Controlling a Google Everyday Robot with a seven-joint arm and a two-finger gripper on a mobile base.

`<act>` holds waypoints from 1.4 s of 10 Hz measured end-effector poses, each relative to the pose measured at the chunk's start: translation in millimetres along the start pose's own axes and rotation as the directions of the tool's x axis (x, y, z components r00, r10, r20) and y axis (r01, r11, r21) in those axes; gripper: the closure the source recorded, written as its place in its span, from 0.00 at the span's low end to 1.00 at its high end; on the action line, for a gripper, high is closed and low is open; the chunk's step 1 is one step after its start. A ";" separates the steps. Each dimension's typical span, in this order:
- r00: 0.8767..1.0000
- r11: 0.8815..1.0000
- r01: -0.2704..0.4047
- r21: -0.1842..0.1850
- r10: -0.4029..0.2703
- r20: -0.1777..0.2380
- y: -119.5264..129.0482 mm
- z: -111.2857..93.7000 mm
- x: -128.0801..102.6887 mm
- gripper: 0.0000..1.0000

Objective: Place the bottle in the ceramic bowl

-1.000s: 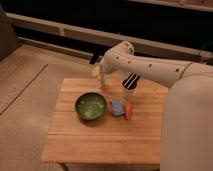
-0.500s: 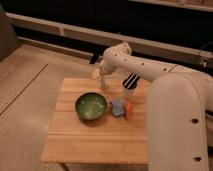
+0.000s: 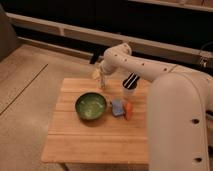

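The glossy green ceramic bowl (image 3: 91, 106) sits on the wooden table (image 3: 95, 142), left of centre. My gripper (image 3: 102, 76) hangs over the table's back edge, behind the bowl and slightly to its right. A slender pale bottle (image 3: 103, 82) stands upright right at the gripper's tip, with a pale cream patch (image 3: 95, 74) beside it. I cannot tell whether the bottle rests on the table or hangs in the gripper. The bowl looks empty.
A white cup with dark sticks (image 3: 129, 90) stands at the back right of the table. A blue object (image 3: 117, 107) and an orange one (image 3: 128, 111) lie just right of the bowl. My white arm (image 3: 175, 100) fills the right side.
The gripper has stayed at the table's back edge with the bottle at its tip, shifting only slightly. The arm's body now covers more of the right side of the view.
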 end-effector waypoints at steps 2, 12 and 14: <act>0.997 0.997 -0.076 0.029 0.076 -0.028 -8.5 1.0 27.4 0.35; 1.000 0.996 -0.017 0.087 0.019 -0.019 -26.2 24.2 11.3 0.35; 0.998 0.997 0.039 0.063 -0.036 -0.047 -21.3 38.8 8.0 0.35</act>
